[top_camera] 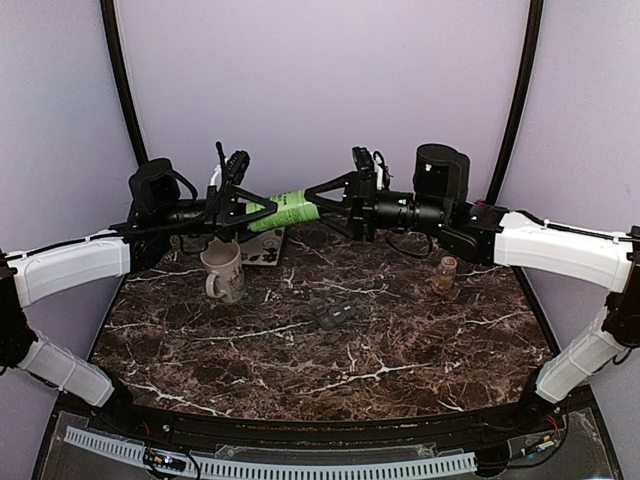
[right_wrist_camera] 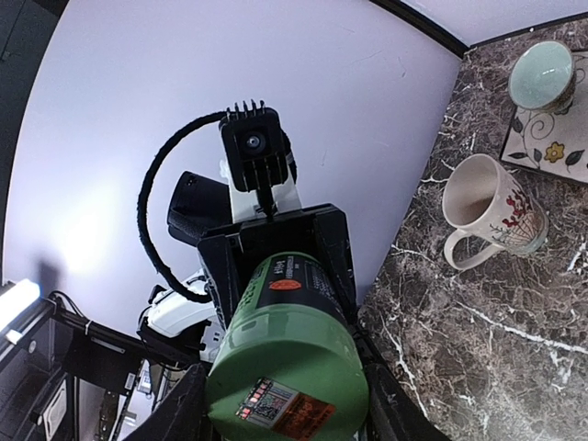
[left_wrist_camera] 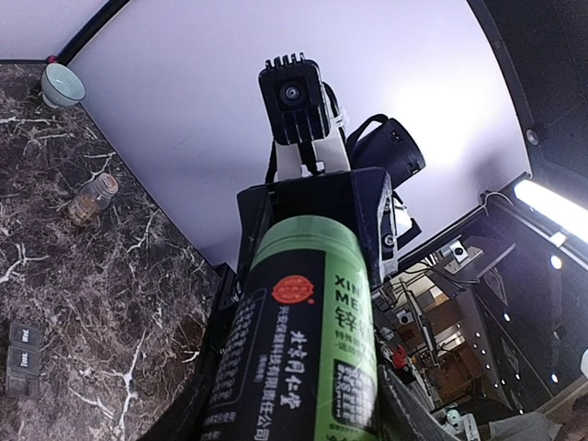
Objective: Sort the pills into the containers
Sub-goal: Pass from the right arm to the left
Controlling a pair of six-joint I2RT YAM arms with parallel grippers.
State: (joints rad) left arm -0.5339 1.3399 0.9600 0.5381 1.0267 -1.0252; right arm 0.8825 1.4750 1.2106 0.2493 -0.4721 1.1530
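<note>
Marble table (top_camera: 400, 350), pincers (top_camera: 264, 211) (top_camera: 316, 201) clasping green bottle (top_camera: 288, 212)

Overhead rear view; opposed wrist views along bottle (top_camera: 285, 212)

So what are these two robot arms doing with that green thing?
Both arms hold one green bottle sideways in the air between them. The left claw grips one end and the right claw the other. Below, on the marble table, the dark grey pill strip lies untouched, with a white mug to its left and a small jar to its right. The strip is too small here to tell whether it holds any pills.
</note>
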